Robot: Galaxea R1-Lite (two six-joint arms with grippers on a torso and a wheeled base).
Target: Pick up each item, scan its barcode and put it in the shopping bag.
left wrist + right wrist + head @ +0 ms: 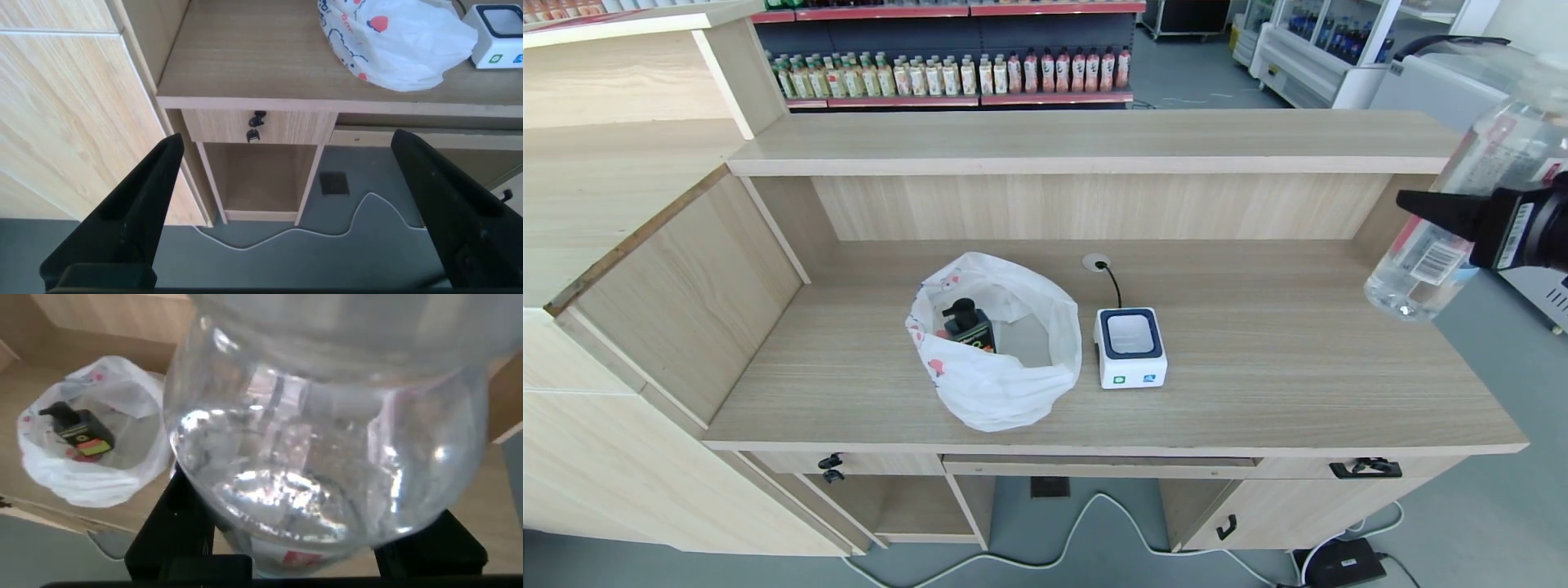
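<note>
My right gripper [1462, 216] is shut on a clear water bottle [1462, 204], held tilted in the air above the counter's right end; a barcode label shows near its lower part. Close to the right wrist camera the water bottle [327, 433] bulges between the black fingers [184, 531]. The white shopping bag [996, 339] sits open on the counter with a black pump bottle [968, 325] inside; both also appear as the bag [90, 449] and pump bottle [79, 433]. The white scanner [1129, 347] stands just right of the bag. My left gripper [286, 212] hangs open higher than the counter top, just in front of its left part, nothing between its fingers.
The wooden counter [1258, 367] has a raised back shelf [1086, 139] and a tall side panel [686, 302] on the left. A cable runs from the scanner to a grommet [1096, 262]. Drawers and cables lie under the counter front [261, 126].
</note>
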